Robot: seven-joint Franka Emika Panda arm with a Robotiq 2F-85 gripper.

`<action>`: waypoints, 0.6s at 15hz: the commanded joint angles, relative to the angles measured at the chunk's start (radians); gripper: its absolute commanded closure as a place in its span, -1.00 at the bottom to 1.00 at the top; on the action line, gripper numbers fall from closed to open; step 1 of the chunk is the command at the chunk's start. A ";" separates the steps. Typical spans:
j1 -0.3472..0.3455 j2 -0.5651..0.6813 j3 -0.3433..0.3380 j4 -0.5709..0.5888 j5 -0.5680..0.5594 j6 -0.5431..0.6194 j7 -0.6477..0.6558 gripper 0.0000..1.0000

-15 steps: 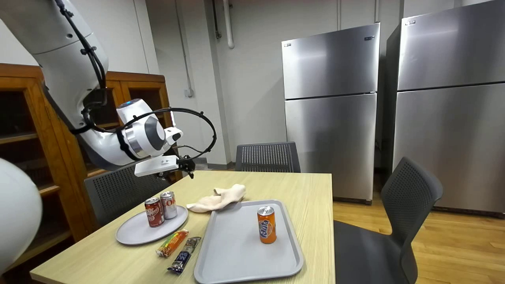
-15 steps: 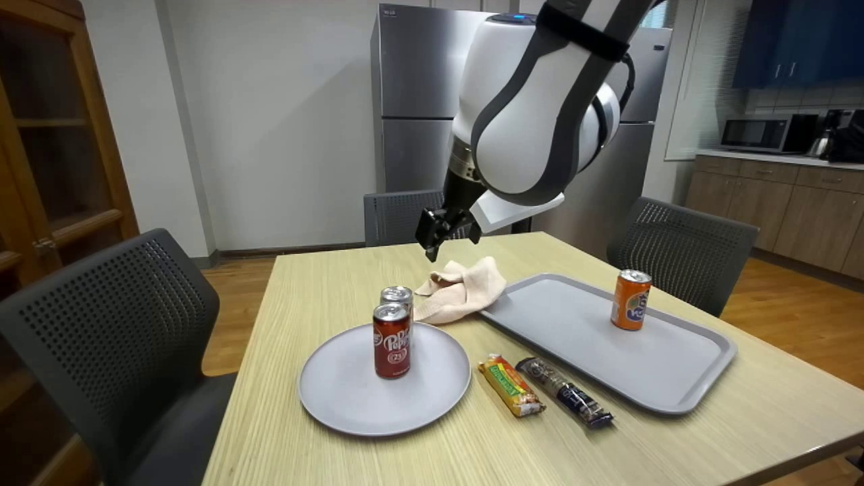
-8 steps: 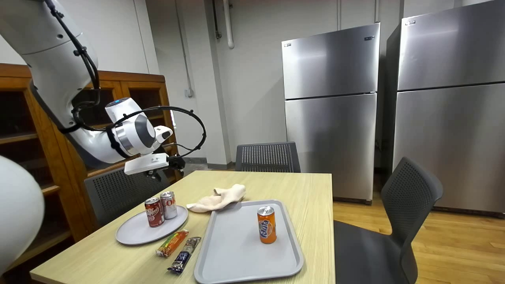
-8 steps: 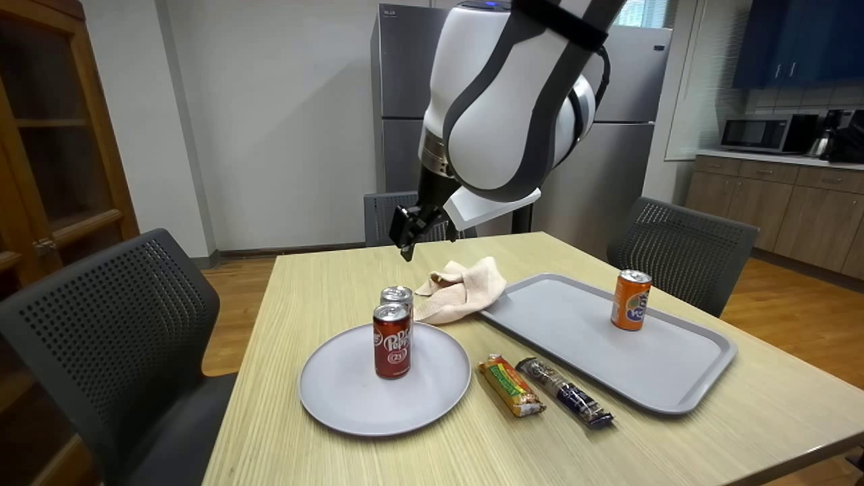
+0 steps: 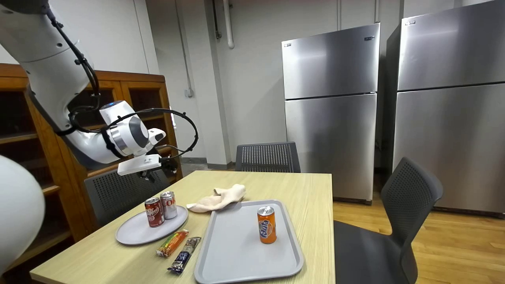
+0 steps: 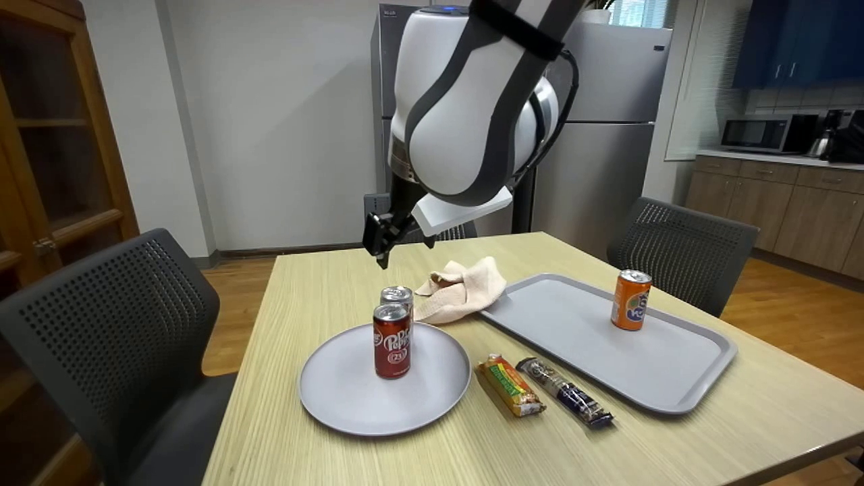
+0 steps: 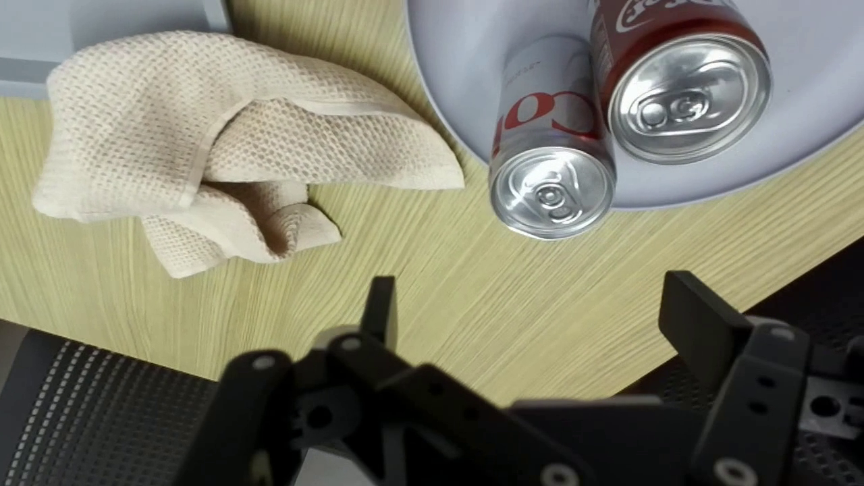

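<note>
**Empty jaws, spread wide, now nearest a silver can (image 7: 552, 142)**

From left to right in an exterior view: a round grey plate (image 6: 344, 405) sits on a pale wooden bench (image 6: 304, 290). On it stand two upright cans, very close together: a red can (image 6: 392, 347) and, behind it, the silver can, near the plate's rim. Beyond them, above the bench, hang the jaws, at the end of a white arm (image 6: 452, 135); they are parted wide, with nothing between them. Next comes a crumpled cream cloth (image 6: 464, 293), partly over a corner of a grey tray (image 6: 587, 351). Nearer lie a yellow bar (image 6: 511, 386) and a dark bar (image 6: 565, 393), just beside each other. At the right, an orange can (image 6: 632, 304) stands upright on the tray.

Over the last second, the arm has shifted left in both exterior views, carrying the jaws from beyond the cloth to beyond the two cans. Everything on the bench has stayed put. That seems to leave the silver can closest: in the wrist view its lid shows just ahead of the gap, untouched.
</note>
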 commanded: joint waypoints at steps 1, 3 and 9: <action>-0.047 0.049 0.068 0.092 0.000 -0.071 0.044 -1.00; -0.058 0.072 0.086 0.127 0.000 -0.099 0.063 -1.00; -0.087 0.146 0.110 0.232 -0.003 -0.187 0.118 -1.00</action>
